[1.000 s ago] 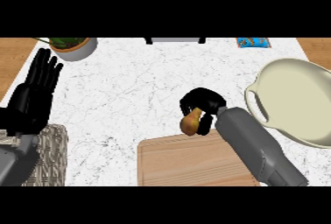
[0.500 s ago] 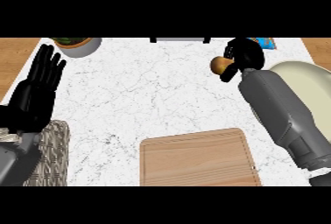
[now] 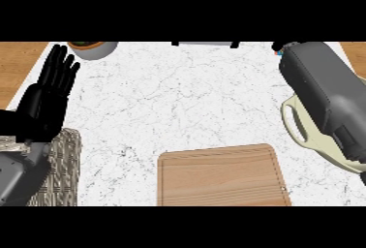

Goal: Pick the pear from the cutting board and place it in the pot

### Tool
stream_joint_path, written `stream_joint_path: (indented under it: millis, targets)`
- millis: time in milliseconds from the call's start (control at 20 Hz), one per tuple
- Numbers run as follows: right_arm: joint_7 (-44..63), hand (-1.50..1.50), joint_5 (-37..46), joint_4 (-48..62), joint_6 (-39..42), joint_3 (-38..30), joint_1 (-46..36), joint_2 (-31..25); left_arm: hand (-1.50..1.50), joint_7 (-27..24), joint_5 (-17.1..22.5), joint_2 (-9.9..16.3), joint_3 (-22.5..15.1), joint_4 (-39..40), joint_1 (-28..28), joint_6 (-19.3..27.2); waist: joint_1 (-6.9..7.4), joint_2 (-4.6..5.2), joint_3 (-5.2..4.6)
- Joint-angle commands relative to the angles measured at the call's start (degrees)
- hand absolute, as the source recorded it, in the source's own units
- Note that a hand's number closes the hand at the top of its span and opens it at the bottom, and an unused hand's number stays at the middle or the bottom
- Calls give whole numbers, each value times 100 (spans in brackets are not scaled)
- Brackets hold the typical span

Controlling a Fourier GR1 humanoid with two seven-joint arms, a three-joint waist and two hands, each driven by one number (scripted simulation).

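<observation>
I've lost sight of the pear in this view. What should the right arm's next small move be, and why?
Probably draw the right forearm back and lower the hand over the pot. The cutting board is bare, the pear is not visible, and the right hand is almost hidden at the far edge, beyond the pot's rim. The left hand rests open at the left.

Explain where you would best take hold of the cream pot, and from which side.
Take the pot by its loop handle, which juts from the rim toward the counter's middle. Come in from the view's left, fingers curling through the loop. The right forearm lies across the rest of the pot, so only that side shows open.
</observation>
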Motion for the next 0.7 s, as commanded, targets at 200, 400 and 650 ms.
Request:
stream_joint_path:
  millis: [200,400,650]
  targets:
    - [2474,150,1118,667,-75,290,-623,109,0,-161,-114,-209,-99,66,197,192,-163,-70,-32]
    - [2527,150,1111,842,-84,63,-365,238,0,-335,-42,-139,54,413,254,71,-310,-60,-30]
    - [2307,150,1103,648,-368,-109,0,-157,0,-340,115,-35,242,436,322,76,-503,-130,-25]
